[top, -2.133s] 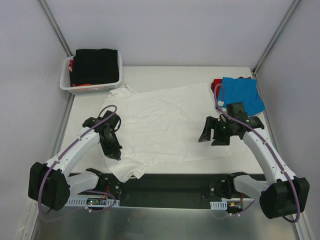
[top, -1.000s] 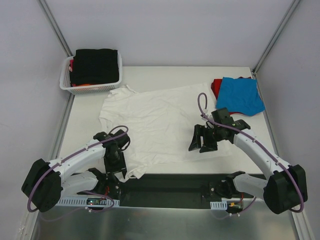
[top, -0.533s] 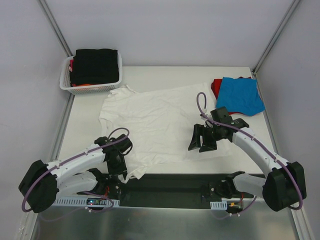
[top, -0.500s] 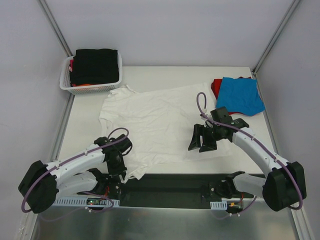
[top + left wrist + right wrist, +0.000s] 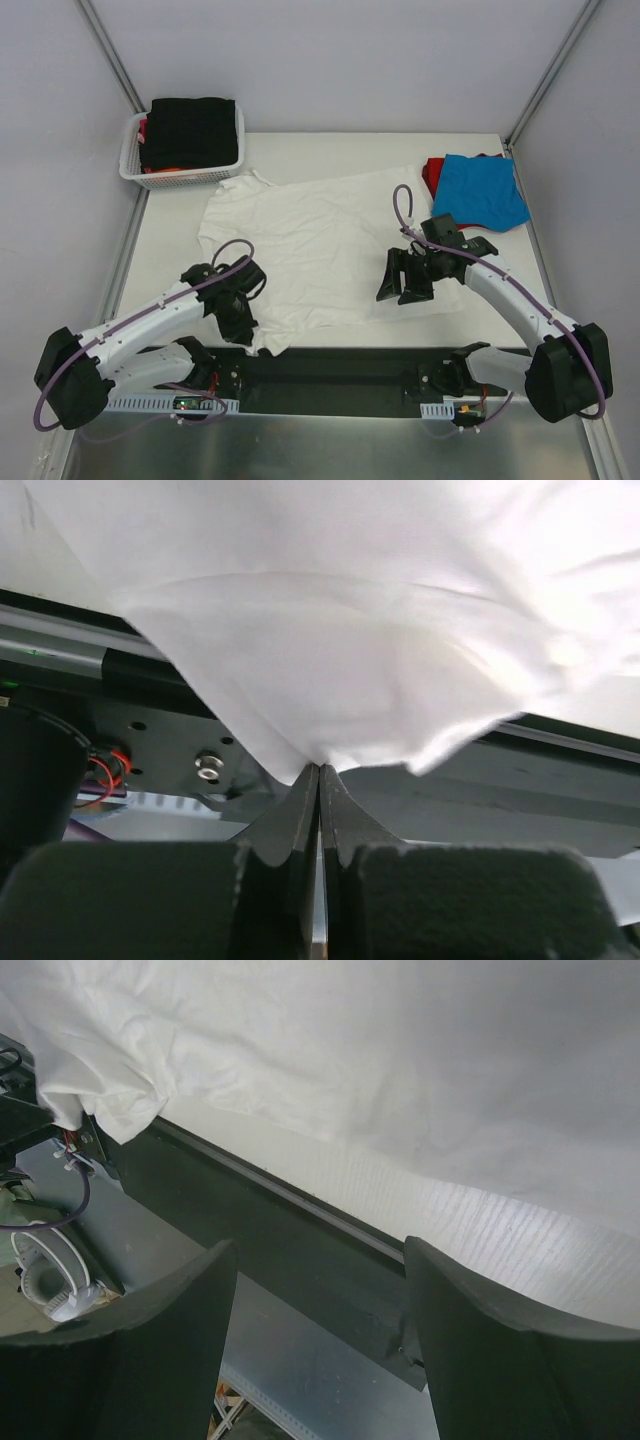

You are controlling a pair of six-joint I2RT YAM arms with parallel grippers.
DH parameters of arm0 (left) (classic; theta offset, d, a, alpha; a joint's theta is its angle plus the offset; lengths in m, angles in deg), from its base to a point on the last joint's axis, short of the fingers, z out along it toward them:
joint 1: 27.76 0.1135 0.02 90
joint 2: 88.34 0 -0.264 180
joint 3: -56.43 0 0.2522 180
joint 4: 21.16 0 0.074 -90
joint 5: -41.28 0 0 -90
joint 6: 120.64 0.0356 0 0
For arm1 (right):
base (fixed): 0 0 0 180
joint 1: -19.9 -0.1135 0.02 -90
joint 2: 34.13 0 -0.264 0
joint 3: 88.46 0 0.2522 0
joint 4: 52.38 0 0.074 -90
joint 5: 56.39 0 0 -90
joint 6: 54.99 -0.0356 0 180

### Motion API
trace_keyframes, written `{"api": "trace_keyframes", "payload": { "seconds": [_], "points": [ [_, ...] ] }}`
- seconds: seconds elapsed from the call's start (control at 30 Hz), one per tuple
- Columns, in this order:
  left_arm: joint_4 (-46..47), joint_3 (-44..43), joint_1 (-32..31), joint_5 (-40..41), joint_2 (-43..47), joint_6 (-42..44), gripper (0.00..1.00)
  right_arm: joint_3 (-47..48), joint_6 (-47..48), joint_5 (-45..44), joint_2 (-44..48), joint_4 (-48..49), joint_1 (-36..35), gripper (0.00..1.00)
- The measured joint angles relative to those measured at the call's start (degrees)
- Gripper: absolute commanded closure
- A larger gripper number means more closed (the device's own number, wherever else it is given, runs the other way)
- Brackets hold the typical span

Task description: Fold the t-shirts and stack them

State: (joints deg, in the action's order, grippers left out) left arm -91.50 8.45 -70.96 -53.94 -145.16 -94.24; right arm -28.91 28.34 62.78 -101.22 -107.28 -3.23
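A large white t-shirt (image 5: 320, 245) lies spread flat over the middle of the table. My left gripper (image 5: 244, 332) is at its near left corner, shut on the fabric. In the left wrist view the fingertips (image 5: 319, 775) meet and pinch a peak of white cloth (image 5: 350, 630), which drapes away from them. My right gripper (image 5: 398, 290) hovers open over the shirt's near right edge. In the right wrist view its fingers (image 5: 150, 1350) stand wide apart with nothing between them, and the white t-shirt (image 5: 400, 1060) lies beyond. A blue t-shirt (image 5: 483, 188) lies folded on a red one (image 5: 433, 170) at the back right.
A white lattice basket (image 5: 135, 170) stands at the back left, holding a black t-shirt (image 5: 190, 130) with red and orange cloth under it. The black base rail (image 5: 340, 365) runs along the table's near edge. Grey walls close in on both sides.
My left gripper has shut on the white shirt's near left corner and moved slightly down at the table's edge. The right arm has moved slightly.
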Motion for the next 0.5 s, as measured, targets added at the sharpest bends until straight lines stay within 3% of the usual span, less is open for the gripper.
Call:
{"api": "trace_keyframes", "payload": {
  "seconds": [0.2,0.37,0.5],
  "points": [
    [-2.9,-15.2,0.0,5.2,-3.5,-0.1,1.0,0.0,0.0,0.0,0.0,0.0,0.0,0.3],
    [-3.5,-18.4,0.0,7.5,-7.4,0.2,0.96,0.0,0.0,0.0,0.0,0.0,0.0,0.3],
    [-4.3,-18.4,0.0,9.0,-12.3,0.3,0.77,0.0,0.1,0.0,0.1,-0.1,0.0,0.3]
  ]
}}
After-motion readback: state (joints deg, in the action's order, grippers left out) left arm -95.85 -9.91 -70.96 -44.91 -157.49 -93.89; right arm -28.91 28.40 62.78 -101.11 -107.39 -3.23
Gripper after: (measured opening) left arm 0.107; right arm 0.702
